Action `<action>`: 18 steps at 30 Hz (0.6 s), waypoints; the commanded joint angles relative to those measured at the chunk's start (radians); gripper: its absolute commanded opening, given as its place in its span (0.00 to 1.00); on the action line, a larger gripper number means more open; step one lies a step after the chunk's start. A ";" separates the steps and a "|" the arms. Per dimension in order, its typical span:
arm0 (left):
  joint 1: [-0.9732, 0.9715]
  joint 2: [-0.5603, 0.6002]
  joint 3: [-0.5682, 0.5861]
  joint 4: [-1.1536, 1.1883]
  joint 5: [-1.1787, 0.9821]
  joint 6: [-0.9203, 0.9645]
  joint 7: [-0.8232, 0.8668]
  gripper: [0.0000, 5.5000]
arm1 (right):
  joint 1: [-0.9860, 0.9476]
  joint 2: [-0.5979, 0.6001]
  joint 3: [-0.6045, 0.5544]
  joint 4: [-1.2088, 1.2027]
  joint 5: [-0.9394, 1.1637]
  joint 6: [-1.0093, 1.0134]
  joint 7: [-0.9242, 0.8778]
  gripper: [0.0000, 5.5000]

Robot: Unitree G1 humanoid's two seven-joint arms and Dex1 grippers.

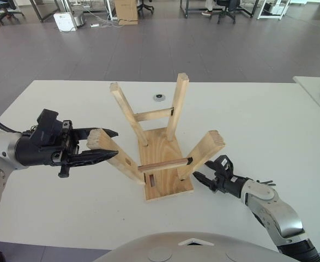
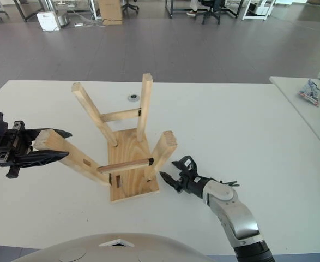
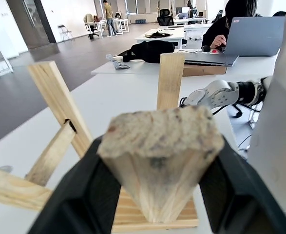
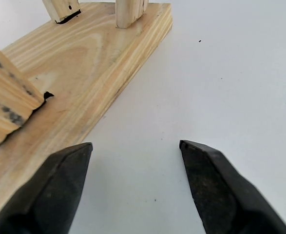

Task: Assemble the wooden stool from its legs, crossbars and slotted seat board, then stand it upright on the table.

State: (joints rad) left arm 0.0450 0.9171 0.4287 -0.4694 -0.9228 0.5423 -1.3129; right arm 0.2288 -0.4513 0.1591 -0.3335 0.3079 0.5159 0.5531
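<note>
Stool leg (image 1: 119,161) clamped in left pincer (image 1: 115,143) — right pincer (image 4: 134,144) open beside seat board (image 1: 168,185)

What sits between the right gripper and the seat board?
Only bare table; the open right gripper hovers just off the seat board, per the right wrist view.

upturned wooden stool (image 1: 158,143) on white surface (image 1: 258,120), seat board (image 1: 168,190) lying flat, left gripper (image 1: 114,143) jaws clamped on near-left leg (image 1: 121,161) end, right gripper (image 1: 199,179) jaws parted beside seat board
</note>
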 commanded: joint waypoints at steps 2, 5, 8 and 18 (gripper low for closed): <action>0.107 -0.041 -0.012 -0.009 0.046 -0.045 0.001 0.37 | -0.030 -0.014 -0.006 0.022 -0.010 0.010 0.013 0.61; 0.148 -0.033 -0.013 0.001 0.046 -0.051 -0.014 0.37 | -0.034 -0.015 -0.012 0.026 -0.010 0.005 0.013 0.61; 0.154 -0.017 -0.018 0.009 0.037 -0.041 -0.019 0.37 | -0.038 -0.010 -0.016 0.029 -0.009 0.001 0.009 0.61; 0.030 0.119 0.051 0.132 0.058 -0.042 -0.077 0.37 | -0.027 0.002 -0.013 0.023 -0.008 -0.005 0.006 0.61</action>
State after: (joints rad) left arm 0.1124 0.9837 0.4457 -0.3504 -0.8605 0.4866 -1.3765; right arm 0.2049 -0.4523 0.1507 -0.3095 0.3061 0.5129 0.5616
